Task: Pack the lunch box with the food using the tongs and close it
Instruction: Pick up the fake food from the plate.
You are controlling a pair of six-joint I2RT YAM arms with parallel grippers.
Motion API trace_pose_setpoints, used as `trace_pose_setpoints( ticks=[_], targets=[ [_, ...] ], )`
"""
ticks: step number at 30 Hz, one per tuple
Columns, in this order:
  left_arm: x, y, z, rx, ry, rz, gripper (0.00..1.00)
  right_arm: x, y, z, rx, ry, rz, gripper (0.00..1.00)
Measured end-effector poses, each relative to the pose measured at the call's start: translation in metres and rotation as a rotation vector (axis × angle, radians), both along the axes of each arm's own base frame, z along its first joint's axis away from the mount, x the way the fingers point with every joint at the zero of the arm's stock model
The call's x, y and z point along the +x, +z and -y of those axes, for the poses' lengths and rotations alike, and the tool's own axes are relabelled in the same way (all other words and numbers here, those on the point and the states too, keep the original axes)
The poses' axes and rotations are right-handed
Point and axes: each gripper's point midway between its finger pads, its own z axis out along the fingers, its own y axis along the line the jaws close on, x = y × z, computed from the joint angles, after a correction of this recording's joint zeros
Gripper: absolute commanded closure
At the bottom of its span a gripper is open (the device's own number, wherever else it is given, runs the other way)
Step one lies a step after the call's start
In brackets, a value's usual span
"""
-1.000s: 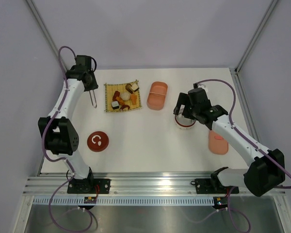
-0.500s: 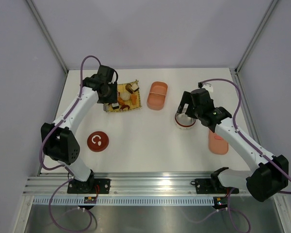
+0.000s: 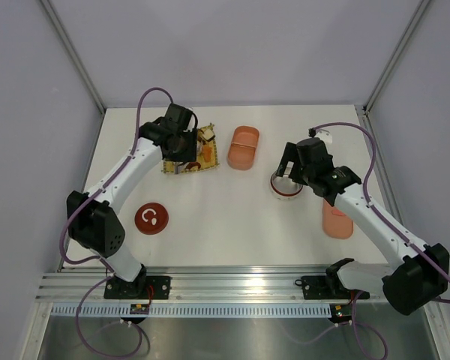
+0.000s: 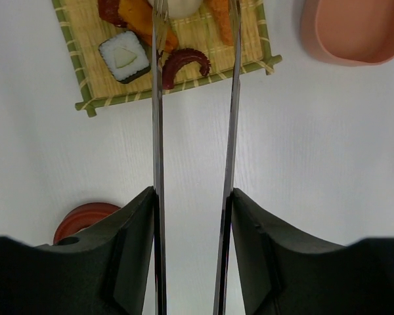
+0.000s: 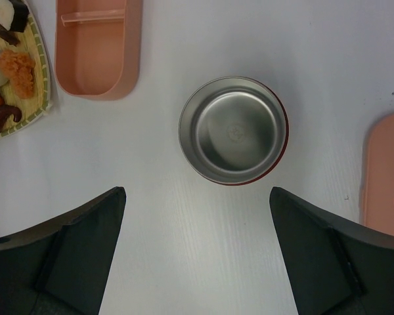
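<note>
Tongs, pinched in the half-closed left gripper, span food at frame top; off-centre squeezing could flick it away; right gripper gapes empty.

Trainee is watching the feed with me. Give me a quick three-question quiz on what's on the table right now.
1. True or false: the left gripper holds the tongs, tips over the yellow mat.
2. Fill in: the pink lunch box holds ___ food pieces.
3. The open right gripper hovers over: A) yellow mat, B) steel bowl, C) pink lunch box?
Key: 1 true; 2 zero; 3 B.
</note>
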Motion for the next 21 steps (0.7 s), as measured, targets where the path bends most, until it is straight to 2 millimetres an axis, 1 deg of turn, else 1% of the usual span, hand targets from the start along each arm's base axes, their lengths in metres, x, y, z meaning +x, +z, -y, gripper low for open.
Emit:
trace_pose_setpoints(
  ticks=[5, 9, 13, 16, 21],
  targets=[
    [0.001, -0.009, 0.017, -0.020, 0.002, -0.011, 0.52, -0.003, 0.000, 0.001, -0.001, -0.001, -0.006, 0.01],
    [0.002, -0.018, 0.027, -0.031, 0.015, -0.029, 0.52, -0.003, 0.002, 0.002, 0.001, -0.001, -0.002, 0.00],
    [0.002, -0.026, 0.035, -0.032, 0.038, -0.042, 0.52, -0.003, 0.003, 0.002, 0.006, -0.004, 0.002, 0.01],
    [0.004, -0.028, 0.039, -0.040, 0.055, -0.036, 0.52, -0.004, 0.004, 0.001, 0.010, -0.007, 0.003, 0.00],
    [0.010, -0.031, 0.041, -0.047, 0.078, -0.025, 0.53, -0.004, 0.004, 0.001, 0.015, -0.011, 0.003, 0.00]
  ],
)
